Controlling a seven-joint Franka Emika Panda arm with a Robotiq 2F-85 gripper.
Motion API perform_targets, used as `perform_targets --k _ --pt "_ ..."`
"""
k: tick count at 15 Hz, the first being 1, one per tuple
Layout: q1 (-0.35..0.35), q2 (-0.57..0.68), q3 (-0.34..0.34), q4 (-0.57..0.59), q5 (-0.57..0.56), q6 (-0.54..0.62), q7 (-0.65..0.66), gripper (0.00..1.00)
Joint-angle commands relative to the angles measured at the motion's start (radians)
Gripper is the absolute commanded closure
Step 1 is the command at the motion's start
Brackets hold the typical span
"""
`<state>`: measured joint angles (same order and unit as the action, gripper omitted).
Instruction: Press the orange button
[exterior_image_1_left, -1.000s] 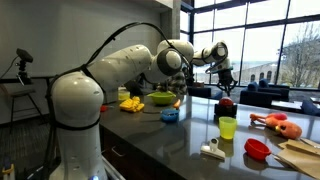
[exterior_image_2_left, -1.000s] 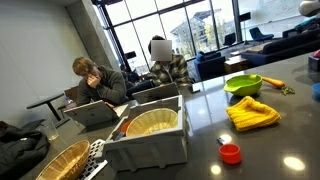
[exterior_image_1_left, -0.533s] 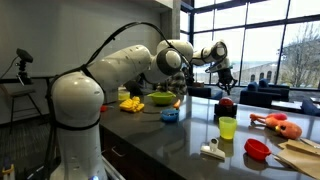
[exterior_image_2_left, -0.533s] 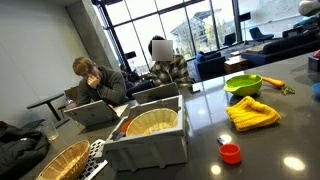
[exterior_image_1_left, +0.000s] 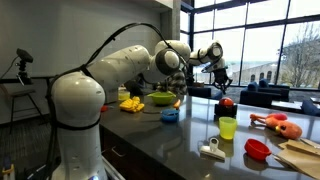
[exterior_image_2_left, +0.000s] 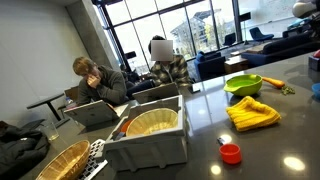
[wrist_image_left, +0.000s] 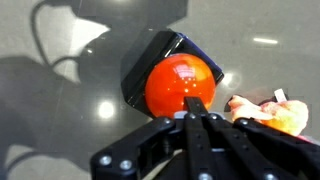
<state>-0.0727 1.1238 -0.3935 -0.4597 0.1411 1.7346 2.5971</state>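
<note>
In the wrist view the gripper (wrist_image_left: 192, 116) comes in from the bottom edge, its two dark fingers clenched together to a single point with nothing between them. Just beyond the tips sits the orange button (wrist_image_left: 181, 85), a glossy red-orange dome on a dark, low base with rounded corners, resting on the grey, reflective countertop (wrist_image_left: 60, 110). The tips overlap the dome's near edge in this view, and whether they touch it cannot be told here. Just right of the button lies part of a lumpy orange toy (wrist_image_left: 268, 115). In an exterior view the white robot arm (exterior_image_1_left: 75, 110) stands nearest the camera and reaches across the countertop (exterior_image_1_left: 180, 140). Toward the front of the counter lie a small white object (exterior_image_1_left: 212, 150) and a flat red bowl (exterior_image_1_left: 257, 149). Behind them stands a yellow-green cup (exterior_image_1_left: 227, 127), with the orange toy (exterior_image_1_left: 278, 124) to its right. Just behind the cup is the orange button (exterior_image_1_left: 225, 102), and the gripper (exterior_image_1_left: 223, 84) hangs directly above it, a gap showing between them. Further left on the counter are a blue bowl (exterior_image_1_left: 170, 116) and, beyond it, a green bowl (exterior_image_1_left: 160, 98).
</note>
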Motion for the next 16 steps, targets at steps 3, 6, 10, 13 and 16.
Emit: perform_targets --k 3,6,10,13,16 --pt "0.0 -0.004 -0.038 -0.019 0.03 0.003 0.003 1.0" --pt "-0.004 -0.002 -0.047 -0.024 0.032 -0.002 0.003 1.0" --pt "-0.002 0.001 -0.05 -0.028 0.029 -0.009 0.003 1.0" --pt "0.002 0.002 -0.05 -0.031 0.028 -0.017 0.003 1.0" --pt "0.003 0.008 -0.05 -0.037 0.025 -0.03 0.003 1.0"
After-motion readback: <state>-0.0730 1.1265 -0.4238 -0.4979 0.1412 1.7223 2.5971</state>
